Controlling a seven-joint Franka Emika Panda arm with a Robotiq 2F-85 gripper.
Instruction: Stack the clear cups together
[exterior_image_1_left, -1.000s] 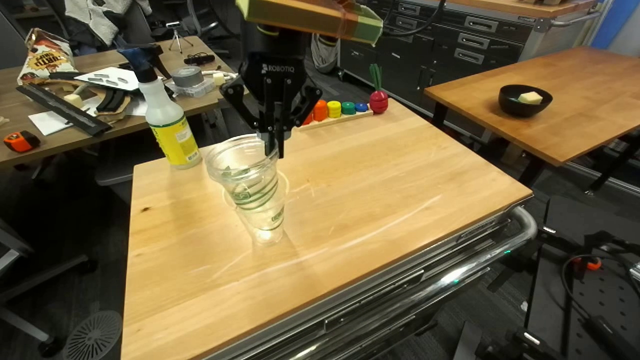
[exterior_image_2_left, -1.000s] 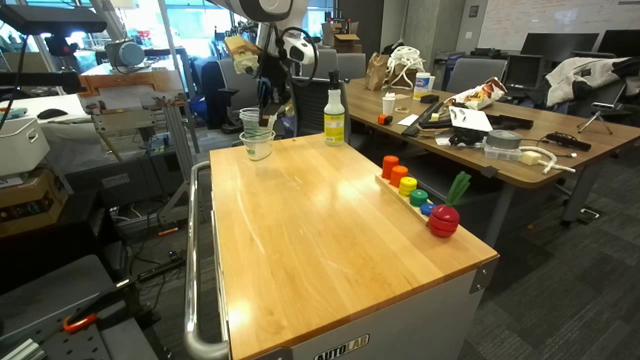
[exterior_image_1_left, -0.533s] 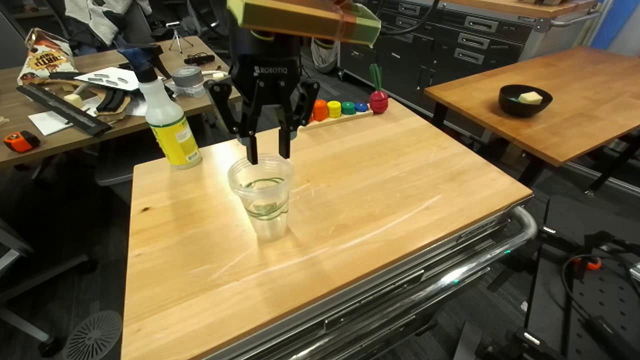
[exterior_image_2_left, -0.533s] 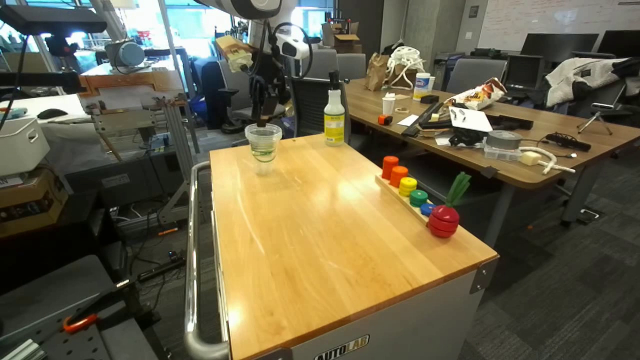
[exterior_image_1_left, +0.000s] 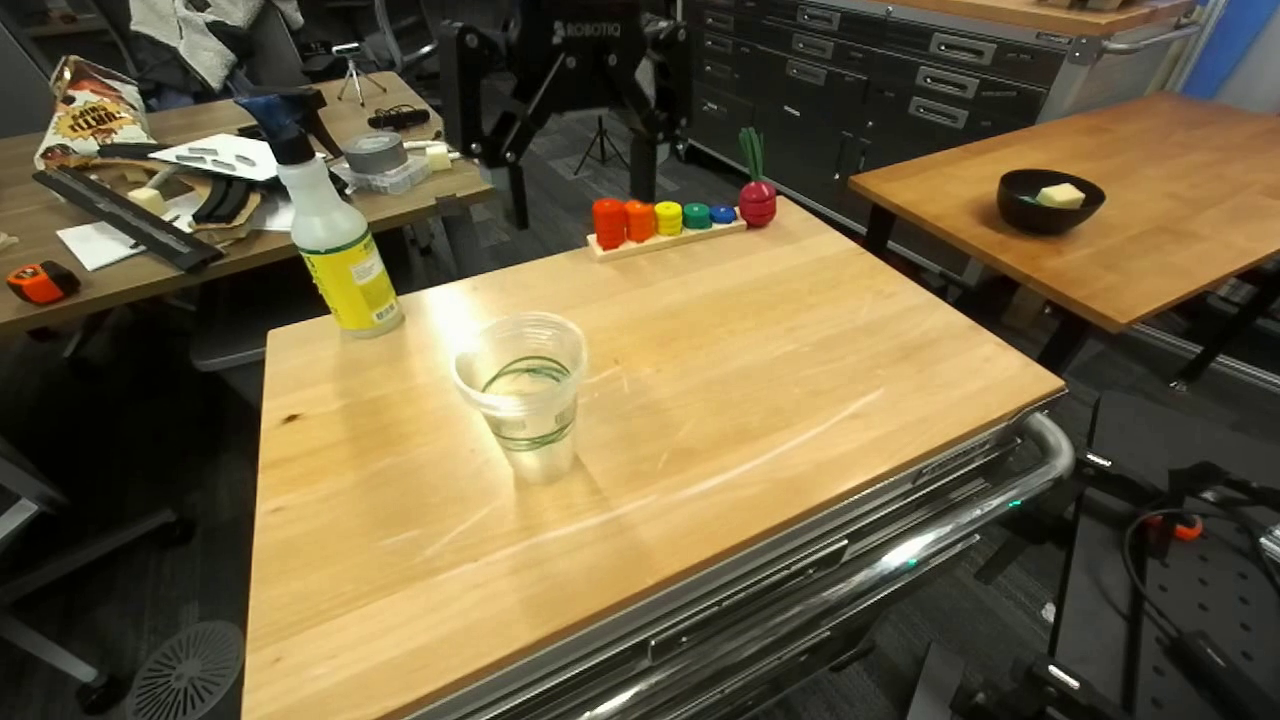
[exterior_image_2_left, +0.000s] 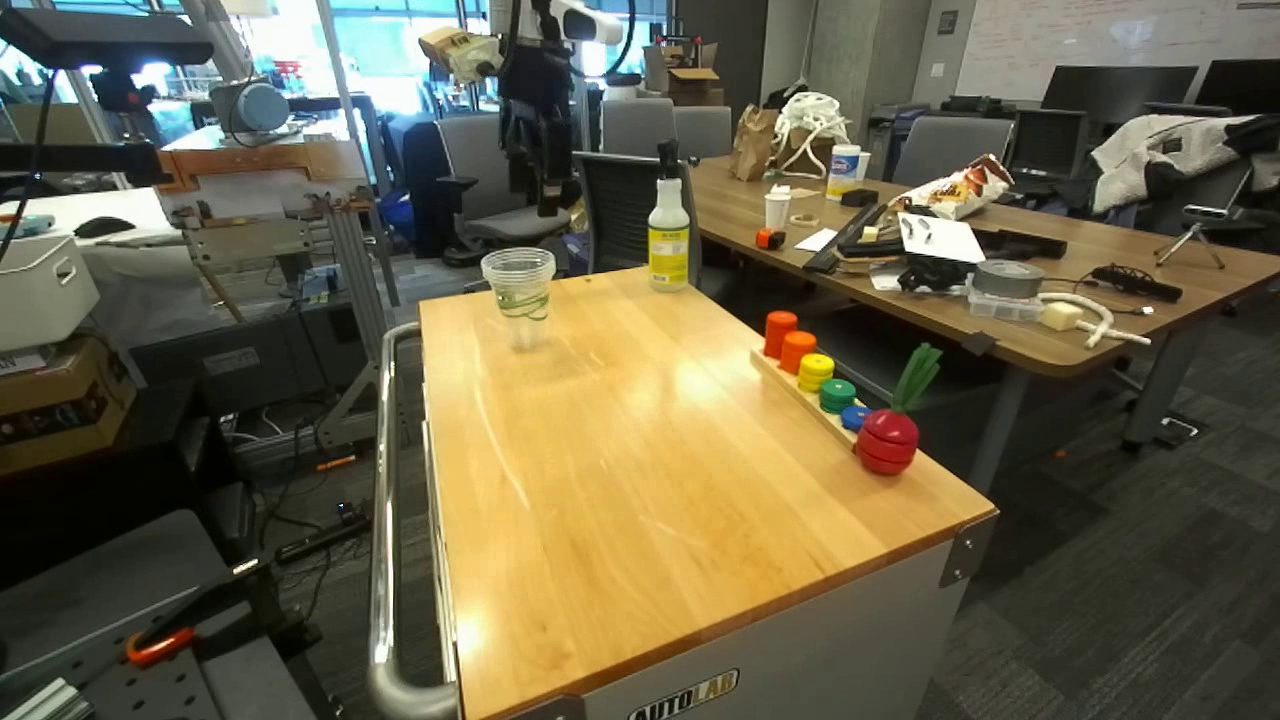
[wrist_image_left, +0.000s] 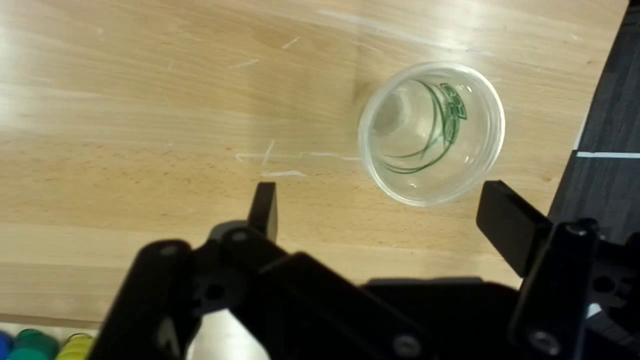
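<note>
The clear cups (exterior_image_1_left: 525, 400) stand upright on the wooden cart top, nested into a single stack with layered rims and green bands. How many are in it I cannot tell. The same stack of cups (exterior_image_2_left: 520, 285) sits near a corner of the cart. My gripper (exterior_image_1_left: 582, 212) hangs above and beyond it, fingers wide apart, with nothing between them. In the wrist view the cups' rim (wrist_image_left: 367, 150) lies past the open gripper (wrist_image_left: 380, 200), touched by neither finger (wrist_image_left: 510, 225).
A spray bottle (exterior_image_1_left: 350, 270) with a yellow label stands near the stack at the cart's edge. Along one side lie a wooden toy (exterior_image_2_left: 817, 370) with coloured discs and a red radish toy (exterior_image_2_left: 887, 440). A metal handle (exterior_image_2_left: 385, 520) runs along the cart.
A second ago the gripper was shut at the rim of a tilted upper cup. It has opened, that cup has dropped into the lower one, and the gripper has risen away from the stack.
</note>
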